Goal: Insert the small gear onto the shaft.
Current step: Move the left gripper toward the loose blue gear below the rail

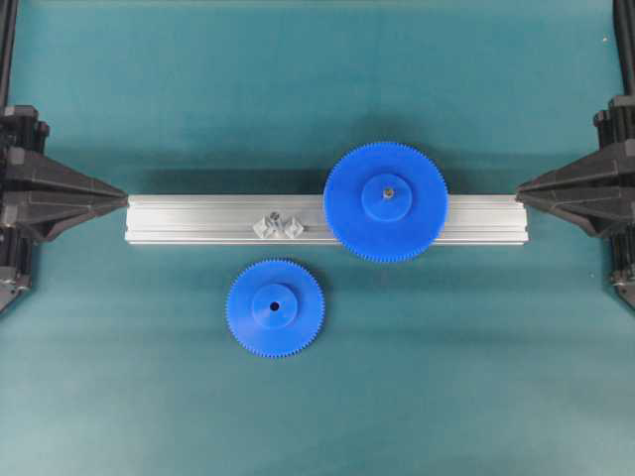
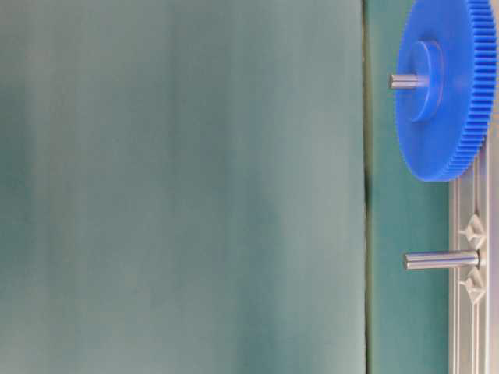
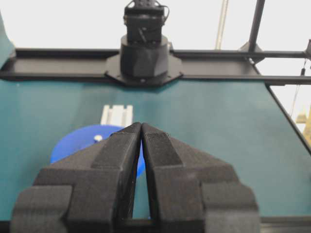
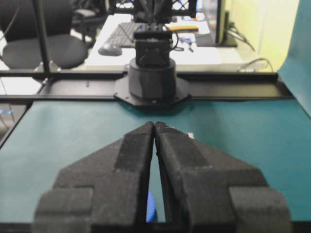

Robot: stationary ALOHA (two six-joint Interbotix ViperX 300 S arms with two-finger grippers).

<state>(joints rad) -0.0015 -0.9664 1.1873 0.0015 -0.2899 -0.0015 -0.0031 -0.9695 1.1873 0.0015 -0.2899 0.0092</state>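
The small gear (image 1: pixel 275 307) lies flat on the teal mat, just in front of the aluminium rail (image 1: pixel 198 219). The shaft (image 1: pixel 277 217) stands upright on the rail between two shiny diamond-shaped pieces; from table level the shaft (image 2: pixel 440 260) shows as a bare silvery pin. My left gripper (image 1: pixel 125 200) rests shut at the rail's left end, holding nothing; its fingertips (image 3: pixel 141 127) meet. At the rail's right end my right gripper (image 1: pixel 518 189) is also shut and empty, with fingertips (image 4: pixel 154 125) touching. Both grippers are far from the small gear.
A wider blue gear (image 1: pixel 386 201) with a dark centre pin sits on the right part of the rail, and appears again as the wider gear (image 2: pixel 444 86) at table level. Each arm's black base (image 3: pixel 144 46) faces the other across the mat.
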